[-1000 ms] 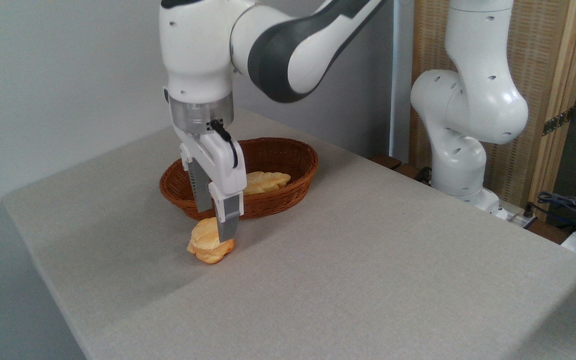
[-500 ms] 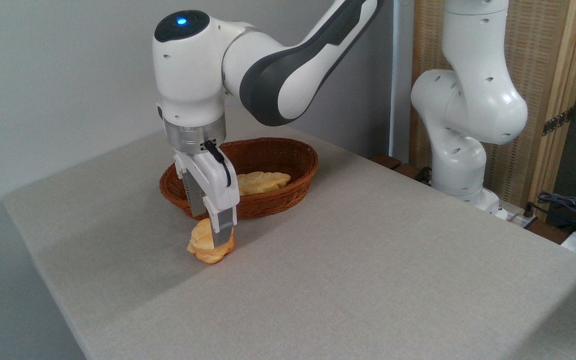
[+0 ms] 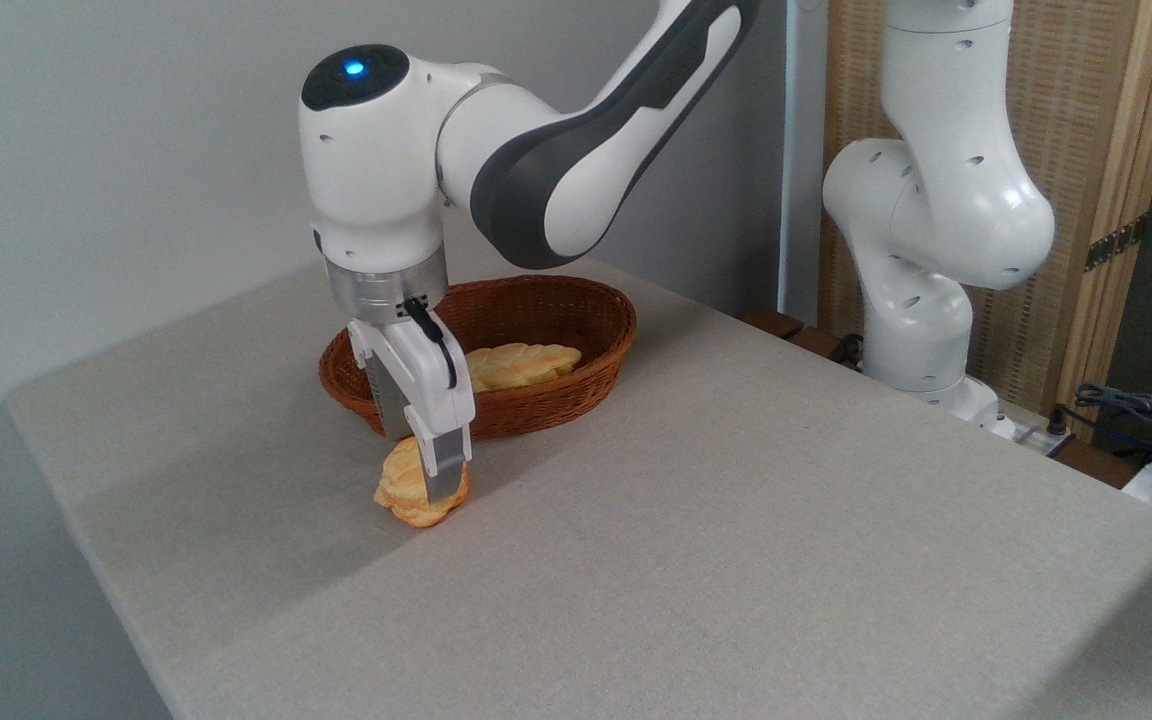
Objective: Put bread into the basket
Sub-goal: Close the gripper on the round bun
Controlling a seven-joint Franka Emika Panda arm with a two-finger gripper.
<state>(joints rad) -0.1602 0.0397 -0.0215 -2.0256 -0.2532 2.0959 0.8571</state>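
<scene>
Lowered since a second ago, white two-finger gripper point(image 3: 428, 478) straddles small golden-orange layered bun point(image 3: 418, 494) on grey worktop point(image 3: 736, 520); jaws wide open, not gripping. Bun sits just near of oval reddish-brown wicker basket point(image 3: 556, 395).

The arm point(image 3: 546, 150) has glossy white rounded shells with a dark grey panel along one link and small round screw holes. A blue light point(image 3: 353, 68) glows on a black cap, above a silver metal ring point(image 3: 383, 287). The gripper point(image 3: 426, 470) is white with grey fingers point(image 3: 444, 465), and a short black cable point(image 3: 433, 335) loops down its side.
</scene>
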